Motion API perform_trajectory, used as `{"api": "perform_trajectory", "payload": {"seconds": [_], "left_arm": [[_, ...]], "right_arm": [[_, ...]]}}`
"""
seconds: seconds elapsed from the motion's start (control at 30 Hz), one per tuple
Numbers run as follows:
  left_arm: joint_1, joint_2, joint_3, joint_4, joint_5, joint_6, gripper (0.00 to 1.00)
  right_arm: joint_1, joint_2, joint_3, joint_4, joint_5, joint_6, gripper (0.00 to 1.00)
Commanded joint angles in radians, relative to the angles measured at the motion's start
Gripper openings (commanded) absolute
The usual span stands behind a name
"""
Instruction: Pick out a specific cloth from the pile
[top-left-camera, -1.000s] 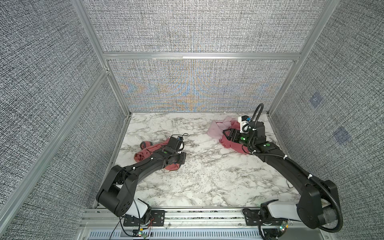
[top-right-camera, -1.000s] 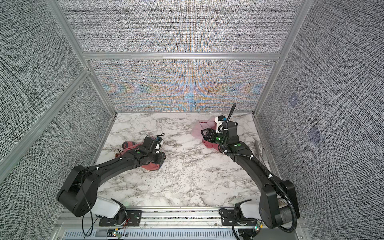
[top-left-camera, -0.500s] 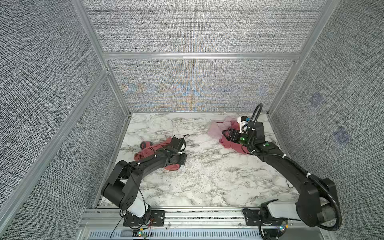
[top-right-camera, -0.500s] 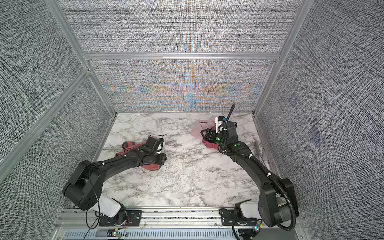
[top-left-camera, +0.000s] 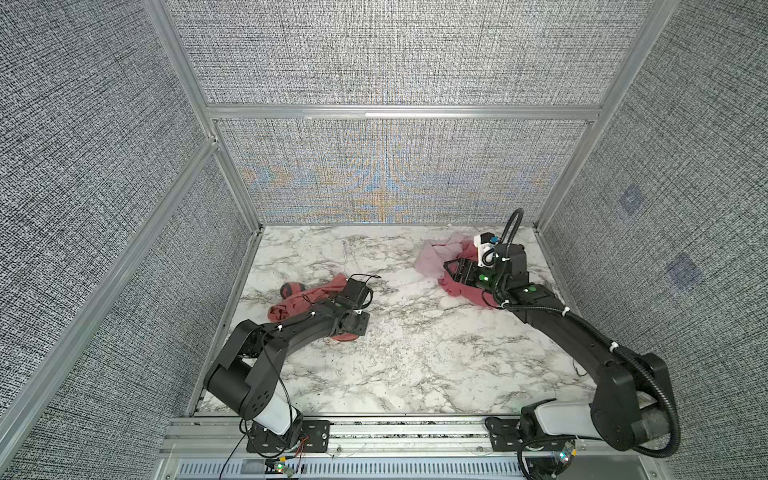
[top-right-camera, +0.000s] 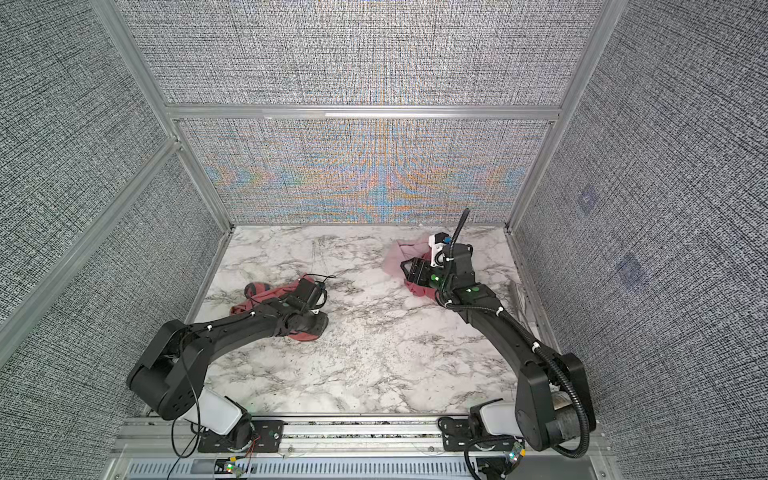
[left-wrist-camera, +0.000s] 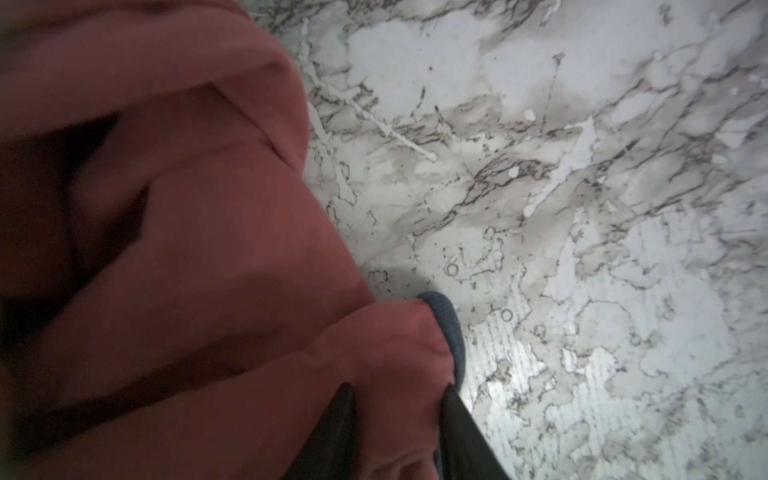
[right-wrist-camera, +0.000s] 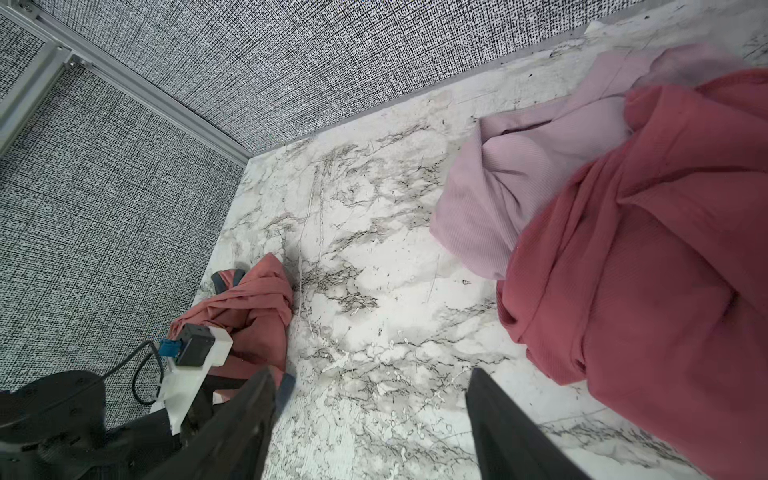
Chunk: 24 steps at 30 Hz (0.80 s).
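Gripping a fold of the cloth (left-wrist-camera: 216, 257) with the left claw (left-wrist-camera: 399, 432), clenched on the coral fabric just beside the blue trim (left-wrist-camera: 451, 332). Lying otherwise as a crumpled heap on the left part of the table (top-left-camera: 415, 340), already well apart from the red cloth (right-wrist-camera: 644, 270) and the pale cloth (right-wrist-camera: 498, 178), both resting together near the far right corner. Hanging released and empty with the right claw (right-wrist-camera: 372, 374), over bare marble near the red cloth and touching nothing, as far as visible. Judging the separation as mostly done, with perhaps only a lift or a final placing remaining. Risking from here a slip of the fold: holding only a narrow edge near the trim, therefore probably losing it under a fast or sideways pull. Risking also an incomplete lift, with much of the heap hidden under the left arm (top-left-camera: 291, 336) in both top views and possibly catching there during the rise. Possibly pressing too low as well and scraping the marble with the fingers (left-wrist-camera: 465, 440). Not being able to tell the depth of the fold between them, because of the dark, blurred near part of the left wrist view. Needing little care on the right side, apart from avoiding a sweep into the red cloth.
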Motion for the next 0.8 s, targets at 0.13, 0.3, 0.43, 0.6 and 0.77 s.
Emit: {"api": "perform_trajectory", "payload": {"seconds": [0.13, 0.3, 0.43, 0.6, 0.77], "left_arm": [[-0.001, -0.024, 0.049, 0.028, 0.028, -0.042, 0.0], [0.001, -0.076, 0.184, -0.046, -0.028, -0.101, 0.0], [0.02, -0.085, 0.281, -0.084, -0.062, -0.085, 0.0], [0.148, -0.114, 0.308, -0.077, -0.021, -0.09, 0.0], [0.296, -0.181, 0.206, 0.033, -0.014, -0.099, 0.0]], "right_arm": [[0.001, -0.021, -0.004, 0.014, 0.005, 0.009, 0.74], [0.001, -0.026, -0.004, 0.017, 0.006, 0.012, 0.74], [0.001, -0.021, -0.004, 0.024, 0.002, 0.017, 0.74], [0.001, -0.026, -0.004, 0.029, -0.001, 0.021, 0.74], [0.001, -0.021, -0.004, 0.029, -0.002, 0.019, 0.74]]}}
